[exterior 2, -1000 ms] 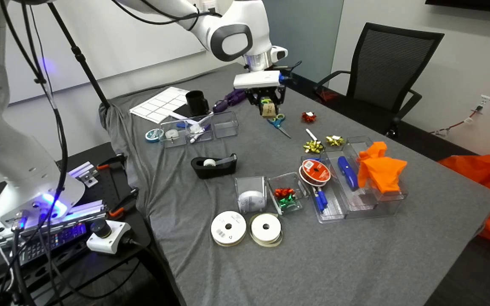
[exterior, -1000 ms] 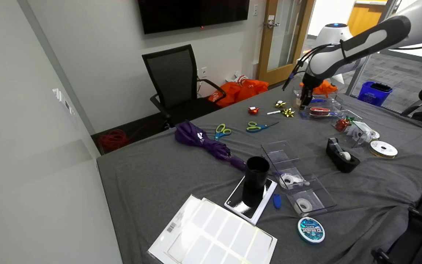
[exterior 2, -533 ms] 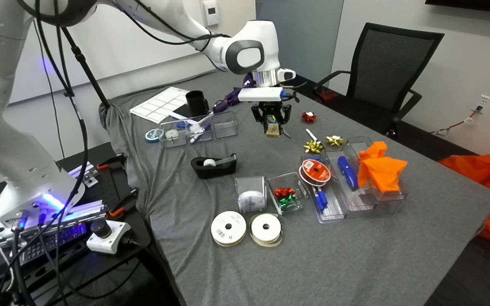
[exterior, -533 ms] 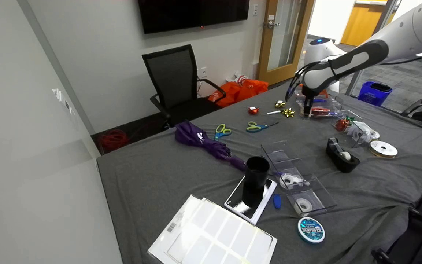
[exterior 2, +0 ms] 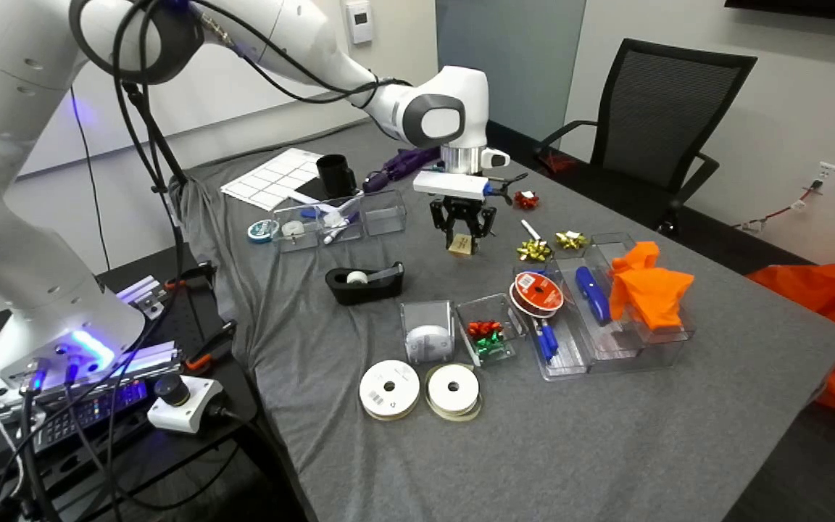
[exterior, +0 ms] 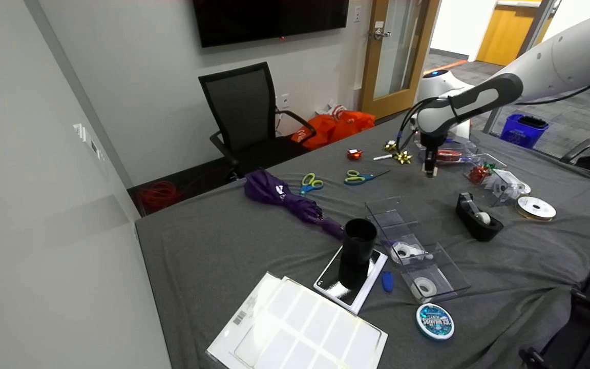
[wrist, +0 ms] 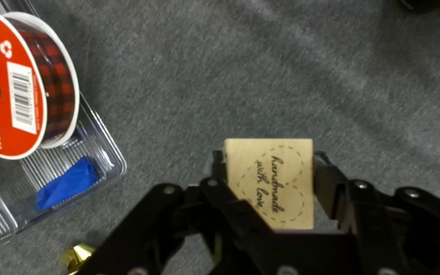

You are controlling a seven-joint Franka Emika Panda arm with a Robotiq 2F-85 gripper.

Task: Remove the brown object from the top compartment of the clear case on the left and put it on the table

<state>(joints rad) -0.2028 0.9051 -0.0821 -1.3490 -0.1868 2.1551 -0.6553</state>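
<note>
My gripper [exterior 2: 462,249] is shut on the brown block [exterior 2: 461,244], which shows in both exterior views and the wrist view. In the wrist view the block [wrist: 277,183] shows a pale wooden face with "handmade with love" on it. Both fingers of the gripper [wrist: 269,156] touch its sides. The block is low over the grey cloth of the table [exterior 2: 533,449]; I cannot tell whether it touches it. The clear case [exterior 2: 384,215] with three compartments stands apart from the gripper, with tape rolls in two compartments. That case also shows in an exterior view [exterior: 447,285].
A black tape dispenser [exterior 2: 363,291] and small clear boxes [exterior 2: 428,312] stand near the gripper. A clear tray [exterior 2: 635,355] with a ribbon spool [exterior 2: 539,292] and orange cloth [exterior 2: 649,293] is beside it. Gold bows [exterior 2: 533,251], a marker [exterior 2: 530,230] and scissors [exterior: 359,178] lie around.
My gripper has moved down toward the table with the brown block between its fingers, and across toward the small clear boxes, away from the purple umbrella. The other items have not moved.
</note>
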